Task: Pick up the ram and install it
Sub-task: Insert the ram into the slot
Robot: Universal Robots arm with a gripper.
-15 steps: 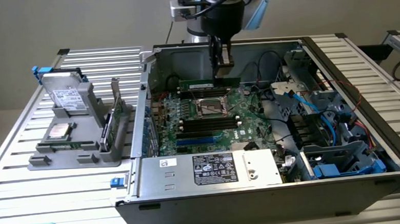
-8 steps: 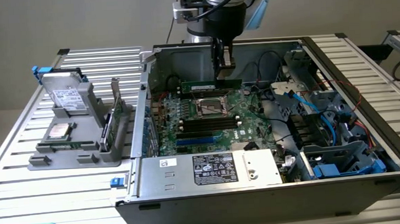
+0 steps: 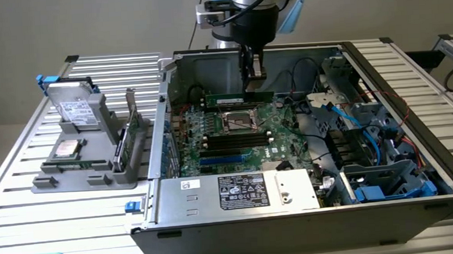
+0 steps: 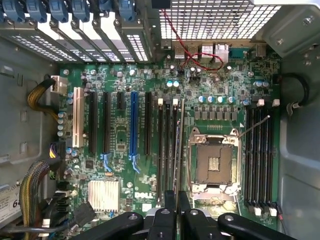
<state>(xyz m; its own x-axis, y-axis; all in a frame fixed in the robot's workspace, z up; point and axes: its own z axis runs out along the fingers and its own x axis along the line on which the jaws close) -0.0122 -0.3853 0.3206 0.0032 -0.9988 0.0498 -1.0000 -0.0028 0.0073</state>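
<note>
A ribbed aluminium table [image 3: 27, 172] before a plain pale wall is seen carrying an open computer case [image 3: 293, 219], laid on its side with the motherboard [image 3: 285, 138] exposed. A robot arm [image 3: 252, 15] is positioned over the case, and its black jaws are shown closed narrowly on the ram [image 3: 236, 98] — a slim green stick gripped near the middle of its upper edge and held level on its long edge.

In the exterior view the ram is placed just beyond the processor socket [image 3: 240, 121], on the side farther from the camera, while black memory slots [image 3: 235, 141] are visible on the socket's nearer side. In the wrist view the ram [image 4: 177, 145] is seen edge-on as a thin line running away from the jaws. It is lined up along the memory slots [image 4: 167, 150] just beside the open processor socket [image 4: 212, 162]; whether it is seated in a slot or held just above one cannot be told. A blue slot [image 4: 133, 125] and a white slot [image 4: 76, 117] are seen farther off on the motherboard [image 4: 120, 145].

At the exterior view's left, well apart from the case, a grey fixture [image 3: 82, 182] is set on the table — a hard drive [image 3: 74, 109], a square silver processor chip [image 3: 65, 149] and a taller green expansion card [image 3: 125, 138] are kept in it. A labelled power supply [image 3: 238, 191] is fitted along the case's near wall.
</note>
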